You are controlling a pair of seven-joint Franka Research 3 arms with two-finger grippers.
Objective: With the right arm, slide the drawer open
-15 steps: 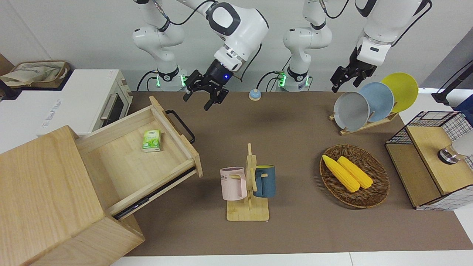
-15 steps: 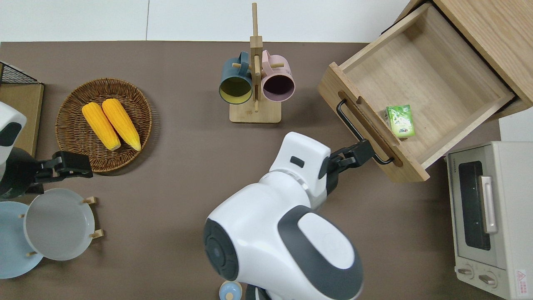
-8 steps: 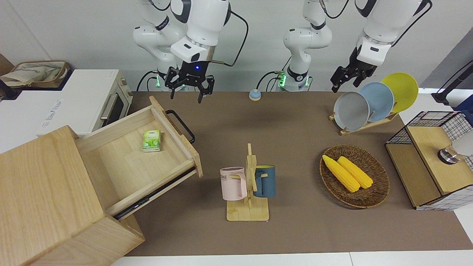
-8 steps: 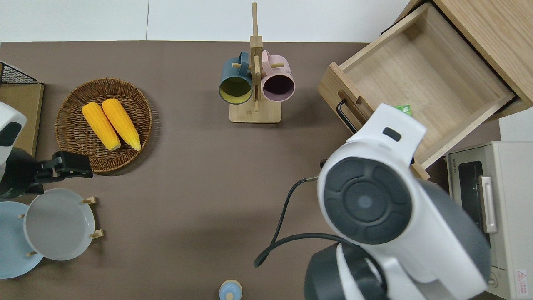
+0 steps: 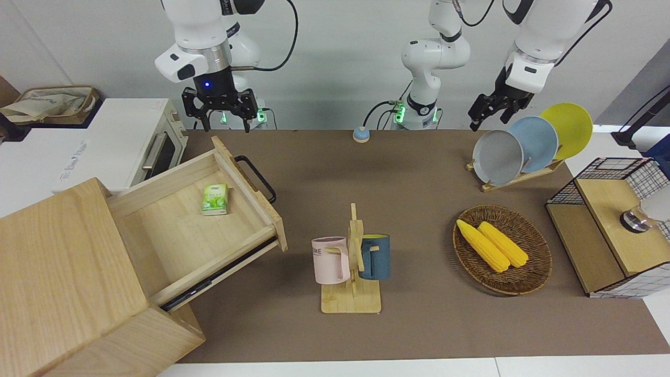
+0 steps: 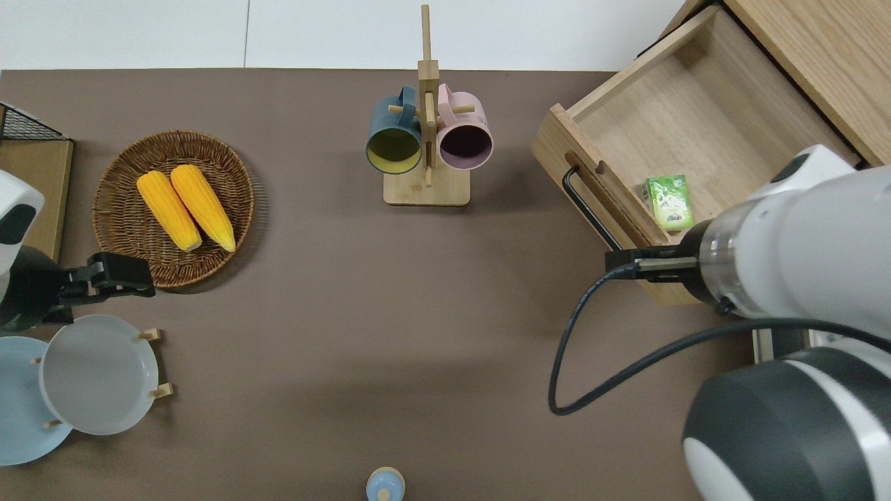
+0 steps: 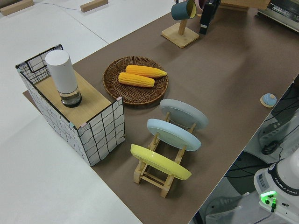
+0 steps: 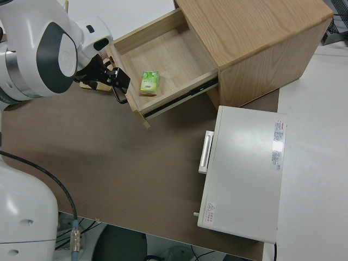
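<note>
- While the drawer (image 5: 193,220) stands pulled well out of the oak cabinet (image 5: 68,283) at the right arm's end of the table (image 5: 419,173), the front view shows the right gripper (image 5: 223,123) raised, fingers spread wide and holding nothing, clear of the black bar handle (image 5: 256,178). A green packet (image 5: 214,199) lies inside the drawer, and the left arm is parked.
- Seen from overhead, the right arm (image 6: 786,257) covers the drawer's corner nearest the robots; its gripper shows beside the handle, and the packet (image 6: 669,202) lies against the drawer's front panel.
- From the left side, the plate rack (image 7: 163,154) and corn basket (image 7: 135,80) sit along the table's edge at the left arm's end.
- From the right side, the open drawer (image 8: 163,70) sits beside the white toaster oven (image 8: 244,168).
</note>
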